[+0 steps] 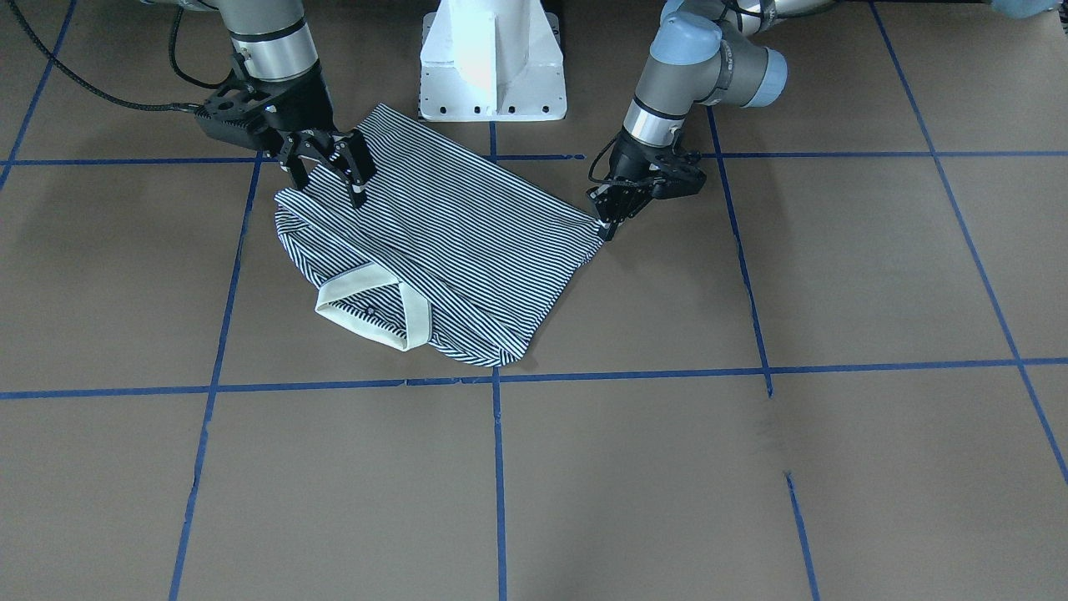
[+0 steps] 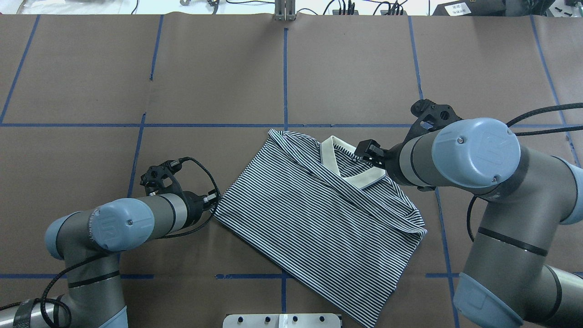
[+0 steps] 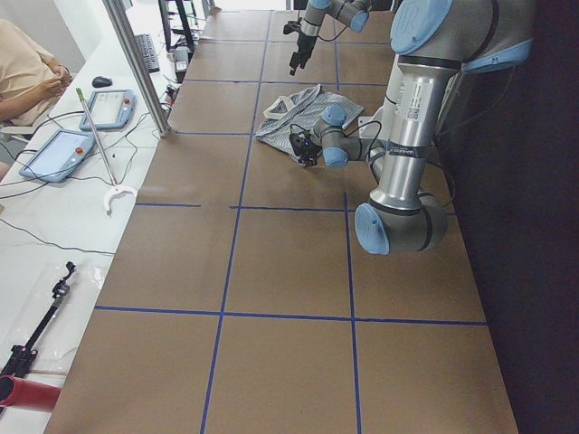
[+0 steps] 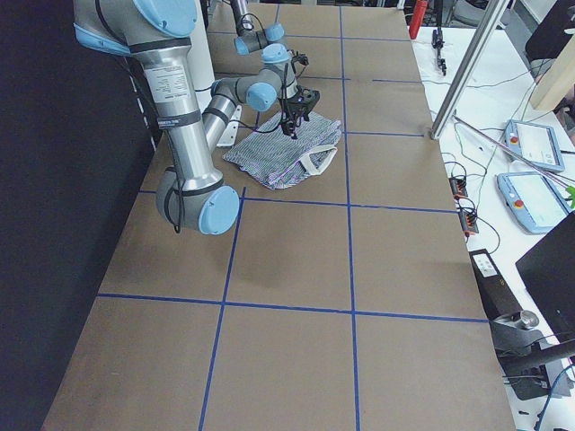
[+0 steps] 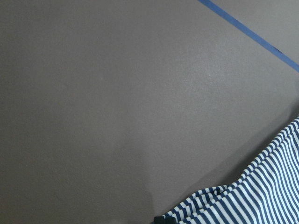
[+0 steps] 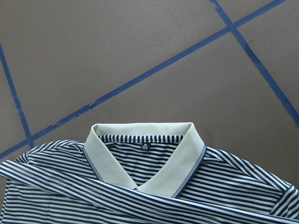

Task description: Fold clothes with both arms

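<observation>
You're seeing the striped polo shirt [image 2: 319, 218] lying folded and skewed at mid-worktop, hem reaching toward the robot-side edge, cream collar [image 2: 339, 166] pointing away. Left gripper [image 1: 607, 225] is pinching one corner. Right gripper [image 1: 329, 171] is hanging spread above the opposite side.

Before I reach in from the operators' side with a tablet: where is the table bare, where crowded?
Bare: the table all along your side of the blue tape line, and the outer squares beside each arm. Crowded: near the white pedestal, where the polo shirt lies, left gripper pinching its corner, right gripper open above it.
</observation>
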You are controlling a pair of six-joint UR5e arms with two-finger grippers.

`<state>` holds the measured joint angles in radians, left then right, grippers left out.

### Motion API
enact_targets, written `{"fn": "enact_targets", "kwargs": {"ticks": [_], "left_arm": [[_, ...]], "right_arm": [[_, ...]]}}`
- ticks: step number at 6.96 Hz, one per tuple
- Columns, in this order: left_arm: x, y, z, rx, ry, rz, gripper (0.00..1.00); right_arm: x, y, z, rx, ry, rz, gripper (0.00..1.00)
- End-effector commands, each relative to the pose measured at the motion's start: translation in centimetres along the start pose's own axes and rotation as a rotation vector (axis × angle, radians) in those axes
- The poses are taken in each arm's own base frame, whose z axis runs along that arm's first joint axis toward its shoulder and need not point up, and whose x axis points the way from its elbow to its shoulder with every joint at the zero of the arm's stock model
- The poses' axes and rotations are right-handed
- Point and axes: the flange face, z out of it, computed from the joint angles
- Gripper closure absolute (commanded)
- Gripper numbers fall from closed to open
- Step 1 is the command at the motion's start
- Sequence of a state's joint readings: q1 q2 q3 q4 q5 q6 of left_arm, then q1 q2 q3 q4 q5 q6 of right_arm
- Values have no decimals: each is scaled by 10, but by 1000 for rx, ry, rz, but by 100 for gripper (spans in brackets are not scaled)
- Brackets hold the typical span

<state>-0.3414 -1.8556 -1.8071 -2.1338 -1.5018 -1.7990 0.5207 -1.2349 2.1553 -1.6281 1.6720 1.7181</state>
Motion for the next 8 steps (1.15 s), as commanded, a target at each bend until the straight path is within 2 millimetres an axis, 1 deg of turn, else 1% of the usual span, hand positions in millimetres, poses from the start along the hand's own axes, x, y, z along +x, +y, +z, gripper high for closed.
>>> {"fn": "enact_targets", "kwargs": {"ticks": [1, 2, 3, 4, 5, 6, 7, 8], "left_arm": [[-5, -5, -8, 3, 2, 15, 100], [-12, -9, -6, 11, -10, 51, 100], [-14, -27, -3, 42, -20, 113, 100], [-13, -49, -3, 76, -24, 141, 100], [-15, -71, 7, 108, -47, 197, 100], [10, -112, 12, 167, -42, 254, 100], [32, -153, 24, 220, -53, 288, 100], [56, -200, 35, 277, -71, 291, 100]], "right_arm": [[0, -1, 0, 2, -1, 1, 0], [0, -1, 0, 2, 1, 1, 0], [-1, 0, 0, 1, -1, 0, 0], [-1, 0, 0, 1, -2, 1, 0], [-1, 0, 1, 1, 1, 1, 0], [0, -2, 3, 4, 5, 4, 0], [0, -3, 3, 7, 6, 6, 0], [-3, -3, 1, 6, -2, 5, 0]]}}
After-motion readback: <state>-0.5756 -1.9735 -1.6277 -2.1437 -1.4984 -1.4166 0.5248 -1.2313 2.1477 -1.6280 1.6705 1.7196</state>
